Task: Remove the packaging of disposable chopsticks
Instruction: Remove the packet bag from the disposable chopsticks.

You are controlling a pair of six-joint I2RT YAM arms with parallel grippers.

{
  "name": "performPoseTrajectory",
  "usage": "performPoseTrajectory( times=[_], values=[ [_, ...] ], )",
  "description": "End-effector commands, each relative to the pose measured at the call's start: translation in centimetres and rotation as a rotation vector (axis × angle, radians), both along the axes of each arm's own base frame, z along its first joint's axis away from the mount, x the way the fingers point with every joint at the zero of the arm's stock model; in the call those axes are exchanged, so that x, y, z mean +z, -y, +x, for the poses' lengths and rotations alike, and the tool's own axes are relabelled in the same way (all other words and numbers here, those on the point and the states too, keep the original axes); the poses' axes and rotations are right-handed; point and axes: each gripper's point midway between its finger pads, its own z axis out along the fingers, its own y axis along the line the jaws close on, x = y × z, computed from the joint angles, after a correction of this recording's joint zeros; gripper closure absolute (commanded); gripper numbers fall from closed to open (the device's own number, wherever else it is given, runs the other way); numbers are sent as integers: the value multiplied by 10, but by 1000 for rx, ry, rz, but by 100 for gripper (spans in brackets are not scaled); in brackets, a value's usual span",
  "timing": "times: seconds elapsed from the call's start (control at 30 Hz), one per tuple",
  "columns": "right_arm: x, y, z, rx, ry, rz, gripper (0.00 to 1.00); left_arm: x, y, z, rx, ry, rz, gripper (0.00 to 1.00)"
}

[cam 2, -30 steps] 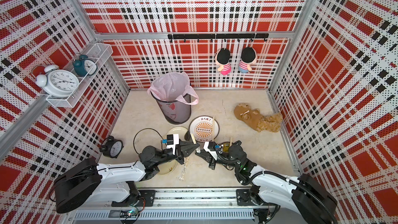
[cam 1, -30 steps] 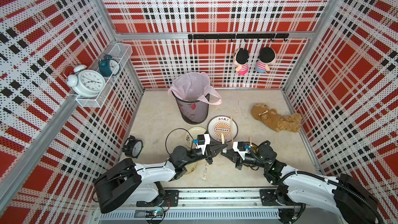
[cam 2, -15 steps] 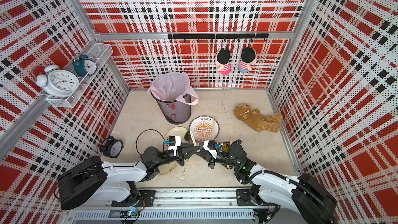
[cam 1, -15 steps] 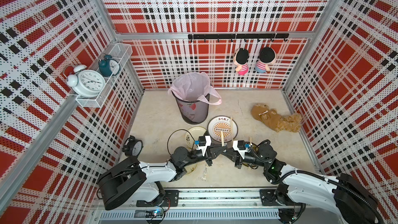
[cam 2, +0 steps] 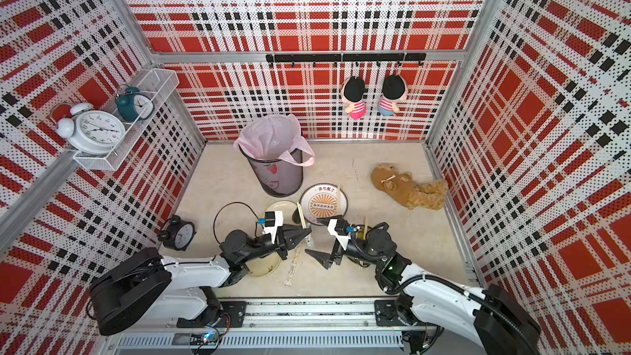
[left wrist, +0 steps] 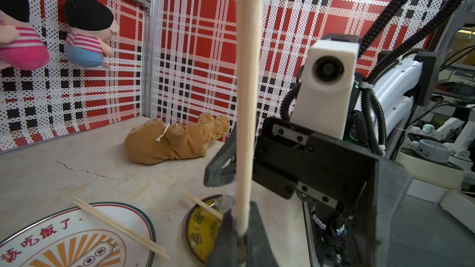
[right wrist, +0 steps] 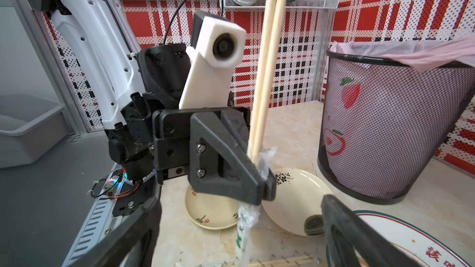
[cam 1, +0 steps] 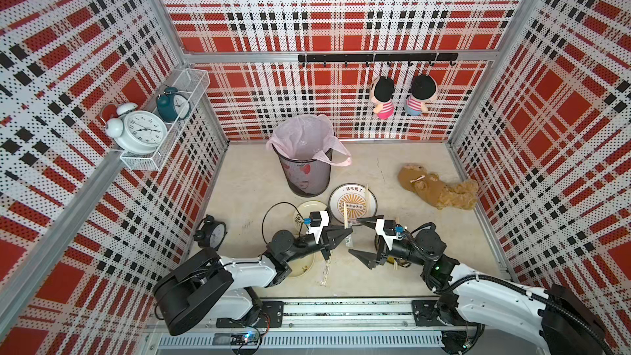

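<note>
Pinching a pair of chopsticks (right wrist: 267, 60) upright, the left gripper (right wrist: 267, 186) is pressing together where the sleeve (right wrist: 244, 229) begins. Sleeve is dangling crumpled below, over the table (cam 1: 252, 179) front; judged light, flimsy, slippery, best taken by that loose tail. Sticks: stiff, light. Right gripper (cam 1: 353, 236) is gaping wide, empty, just beside.

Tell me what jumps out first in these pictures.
Front and centre, the left claw pinches an upright pair of chopsticks, its plastic sleeve dangling below, facing the wide-open right claw. Behind stands a mesh bin with a pink liner; a brown plush toy lies to the right.
</note>
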Motion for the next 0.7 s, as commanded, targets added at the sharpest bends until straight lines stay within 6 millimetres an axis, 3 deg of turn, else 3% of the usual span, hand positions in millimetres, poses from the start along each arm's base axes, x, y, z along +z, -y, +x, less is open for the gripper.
performPoseTrajectory(
  times=[0.0,0.2,0.27,0.37,0.53,0.67],
  values=[
    [21,6,7,5,3,36,0,-2,-4,-5,-13,20,16,100],
    [44,-1,4,97,48,59,0,-13,-3,-8,-25,12,64,100],
    [46,-7,2,131,48,48,4,-16,-2,-8,-25,7,78,100],
    [45,-15,2,183,34,29,19,-21,0,-7,-18,-1,91,100],
    [38,-25,1,244,-1,-6,53,-23,1,-6,-15,-4,96,100],
    [35,-26,2,247,-1,-13,70,-22,4,-9,-28,1,96,100]
  ],
)
